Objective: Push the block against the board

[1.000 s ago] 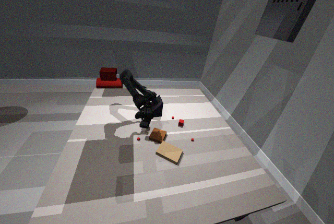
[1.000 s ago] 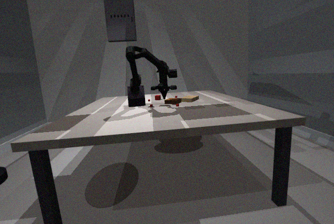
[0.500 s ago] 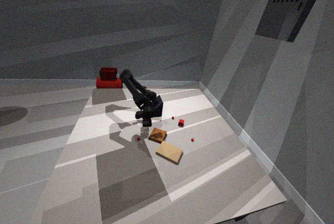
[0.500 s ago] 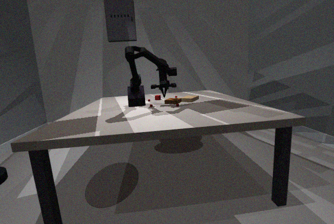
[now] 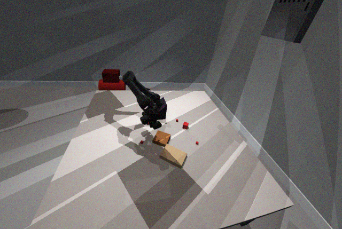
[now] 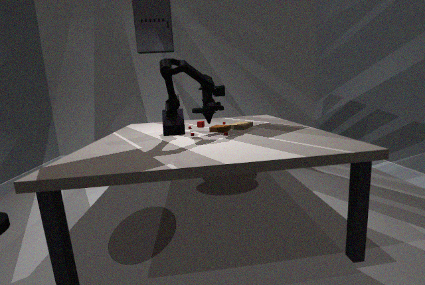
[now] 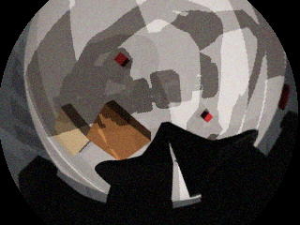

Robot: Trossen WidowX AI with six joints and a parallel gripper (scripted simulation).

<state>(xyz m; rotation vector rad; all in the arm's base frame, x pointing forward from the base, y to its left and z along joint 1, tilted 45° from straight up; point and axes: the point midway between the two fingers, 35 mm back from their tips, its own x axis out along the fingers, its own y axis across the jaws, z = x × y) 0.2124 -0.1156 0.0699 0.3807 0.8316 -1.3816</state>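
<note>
- Your black gripper [image 5: 157, 126] [image 6: 209, 122] [image 7: 165, 126] hovers above the table, fingers narrow, gripping nothing.
- Your orange-brown square block [image 5: 161, 138] [image 6: 219, 128] [image 7: 118, 133] lies flat beside the pale tan rectangular board [image 5: 173, 155] [image 6: 242, 125] [image 7: 70, 135].

"Extras?"
"Red cube [image 5: 185, 125] [image 6: 200, 123], small red bits around it on the surface [image 5: 91, 165] [image 6: 267, 147]."
"Off the surface?"
"Grey panel [image 5: 287, 8] [image 6: 153, 26], dark slots."
</note>
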